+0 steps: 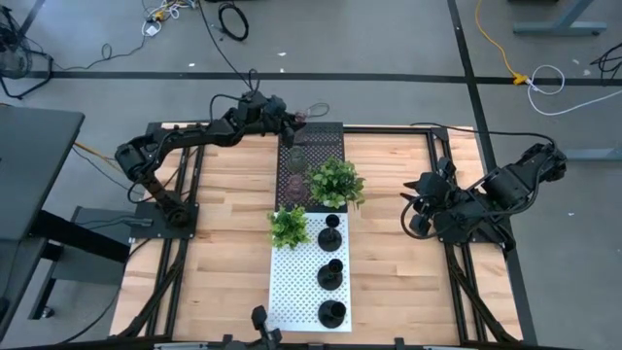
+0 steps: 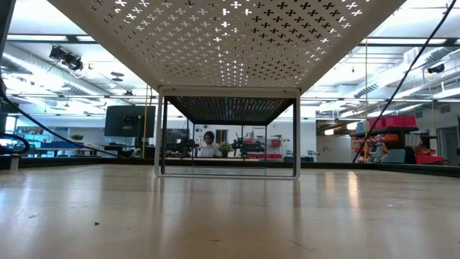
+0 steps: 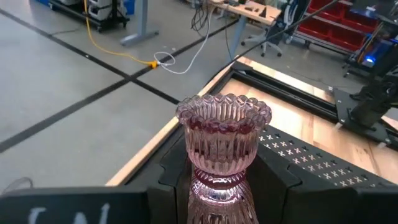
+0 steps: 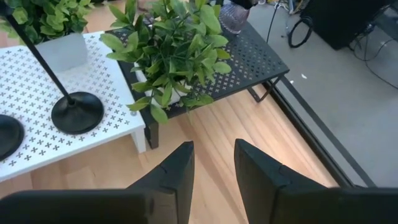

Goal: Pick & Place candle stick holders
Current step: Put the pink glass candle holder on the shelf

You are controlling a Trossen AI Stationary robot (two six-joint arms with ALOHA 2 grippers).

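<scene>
My left gripper (image 1: 296,121) is at the far left corner of the black perforated shelf (image 1: 326,146), shut on a pink ribbed glass candle holder (image 3: 224,140). Two more glass holders (image 1: 294,156) (image 1: 291,185) stand on their bases on the black shelf. Three matte black holders (image 1: 330,233) (image 1: 330,274) (image 1: 332,313) stand on their round bases on the white perforated shelf (image 1: 292,282). My right gripper (image 4: 214,168) is open and empty over the wood at the table's right side, beside the shelves. My left gripper pinches the pink glass holder by its lower body below the cup (image 3: 217,193), one dark finger (image 3: 177,180) on each side. The fingers come roughly level from the table's left. The holder stands upright in the hold. Its base is below the frame, so I cannot tell whether it rests on the shelf.
Two leafy potted plants stand on the shelves: a larger one (image 1: 335,183) on the black shelf's near end and a smaller one (image 1: 289,226) on the white shelf's far left. Bare wood lies left and right of the shelves. The low view shows the white shelf's underside (image 2: 230,36).
</scene>
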